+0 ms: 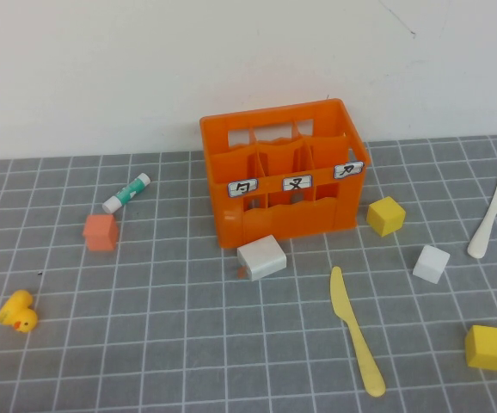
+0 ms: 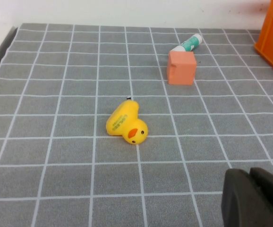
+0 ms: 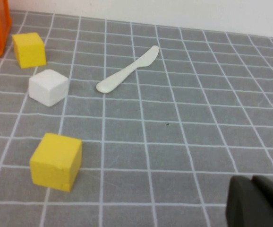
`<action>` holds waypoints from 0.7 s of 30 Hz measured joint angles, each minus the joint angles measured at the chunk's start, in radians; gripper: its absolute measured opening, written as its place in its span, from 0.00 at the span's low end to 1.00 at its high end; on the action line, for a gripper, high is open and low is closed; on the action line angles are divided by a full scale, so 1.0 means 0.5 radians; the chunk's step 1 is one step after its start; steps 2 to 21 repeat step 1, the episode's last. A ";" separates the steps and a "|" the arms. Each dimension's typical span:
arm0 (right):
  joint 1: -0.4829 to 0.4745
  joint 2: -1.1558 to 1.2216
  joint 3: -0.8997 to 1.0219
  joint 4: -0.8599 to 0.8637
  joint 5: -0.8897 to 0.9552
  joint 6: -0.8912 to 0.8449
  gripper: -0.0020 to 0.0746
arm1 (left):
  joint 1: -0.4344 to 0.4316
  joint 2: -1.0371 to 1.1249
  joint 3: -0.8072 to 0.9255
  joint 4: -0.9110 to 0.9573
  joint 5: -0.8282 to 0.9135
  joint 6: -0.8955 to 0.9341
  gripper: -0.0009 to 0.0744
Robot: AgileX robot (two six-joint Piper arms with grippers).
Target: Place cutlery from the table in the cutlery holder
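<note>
The orange cutlery holder [image 1: 283, 176] stands at the back middle of the grey gridded table [image 1: 188, 344], its three white labels facing me. A pale yellow knife [image 1: 355, 332] lies on the table in front of it to the right. A white knife [image 1: 488, 216] lies at the far right; it also shows in the right wrist view [image 3: 128, 70]. Neither arm shows in the high view. My left gripper [image 2: 250, 174] is shut and empty above the table near a yellow duck [image 2: 126, 125]. My right gripper [image 3: 252, 180] is shut and empty, well short of the white knife.
A white block [image 1: 261, 257] lies in front of the crate. Yellow cubes [image 1: 386, 215] [image 1: 487, 347] and a white cube [image 1: 431, 263] sit among the knives. An orange cube [image 1: 101, 232], a white-and-green glue stick [image 1: 126, 192] and the duck [image 1: 18, 311] are on the left.
</note>
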State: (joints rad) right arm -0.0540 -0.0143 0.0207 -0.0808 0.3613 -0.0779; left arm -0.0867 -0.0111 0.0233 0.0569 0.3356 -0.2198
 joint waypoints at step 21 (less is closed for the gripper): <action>0.000 0.000 0.000 -0.011 0.000 0.000 0.02 | 0.000 0.000 0.000 0.000 0.000 0.000 0.01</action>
